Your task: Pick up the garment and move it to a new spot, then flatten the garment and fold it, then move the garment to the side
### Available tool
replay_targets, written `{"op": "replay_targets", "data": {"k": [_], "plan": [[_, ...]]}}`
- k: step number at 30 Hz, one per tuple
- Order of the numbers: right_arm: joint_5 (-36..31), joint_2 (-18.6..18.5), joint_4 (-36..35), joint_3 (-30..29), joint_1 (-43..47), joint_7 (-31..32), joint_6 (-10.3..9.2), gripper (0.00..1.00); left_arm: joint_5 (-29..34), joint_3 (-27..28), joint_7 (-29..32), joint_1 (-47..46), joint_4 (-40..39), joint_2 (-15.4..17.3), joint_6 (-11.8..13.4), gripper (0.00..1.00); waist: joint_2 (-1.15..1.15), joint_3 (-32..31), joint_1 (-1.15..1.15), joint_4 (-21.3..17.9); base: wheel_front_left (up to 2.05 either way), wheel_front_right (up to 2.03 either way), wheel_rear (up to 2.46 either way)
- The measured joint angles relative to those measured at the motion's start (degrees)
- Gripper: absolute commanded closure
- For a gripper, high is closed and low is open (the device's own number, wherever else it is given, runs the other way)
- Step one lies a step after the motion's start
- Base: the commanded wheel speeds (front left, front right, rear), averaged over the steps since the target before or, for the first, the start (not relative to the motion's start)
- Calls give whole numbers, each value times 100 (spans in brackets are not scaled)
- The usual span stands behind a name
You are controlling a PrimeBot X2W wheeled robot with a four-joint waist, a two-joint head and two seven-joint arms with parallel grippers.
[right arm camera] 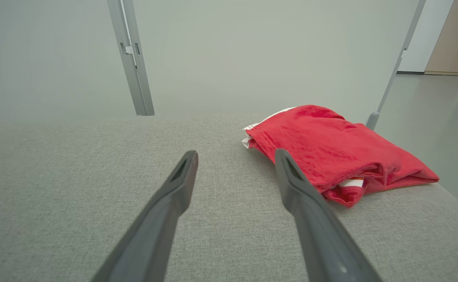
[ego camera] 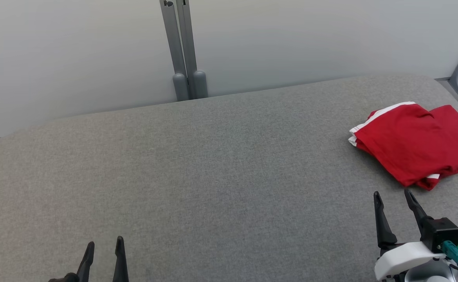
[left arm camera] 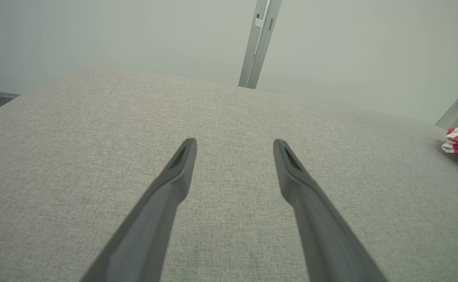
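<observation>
The garment (ego camera: 417, 141) lies folded at the right edge of the worktop (ego camera: 213, 164), which suggests it is already set aside. The right end effector (ego camera: 392, 194) is open and empty, just short of it. The left end effector (ego camera: 105, 241) is open at the near edge, well apart.

Garment (ego camera: 417, 141): right portion cut by head view's edge; folded-under layers hidden.
Left gripper (ego camera: 105, 240): fingers (ego camera: 120, 258) only; body below bottom edge.
Right gripper (ego camera: 392, 192): wrist partly cropped at corner.
</observation>
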Motion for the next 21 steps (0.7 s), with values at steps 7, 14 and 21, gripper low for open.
{"op": "replay_targets", "data": {"k": [7, 14, 21], "plan": [[-71, 27, -75, -86, -14, -1, 0, 0, -57, -16, -1, -2, 71, -1, -9, 0, 0, 37, 0, -19, 0, 0, 0], [75, 112, 231, -104, 98, 104, 1, 100, -201, -30, 56, 45, 318, -34, -5, 100, 0, 45, 0, -11, 0, 0, 0], [946, 111, 242, -130, 57, 313, 0, 100, -888, 15, 255, -18, 316, -34, -5, 100, 0, 59, 0, 14, 0, 0, 0]]}}
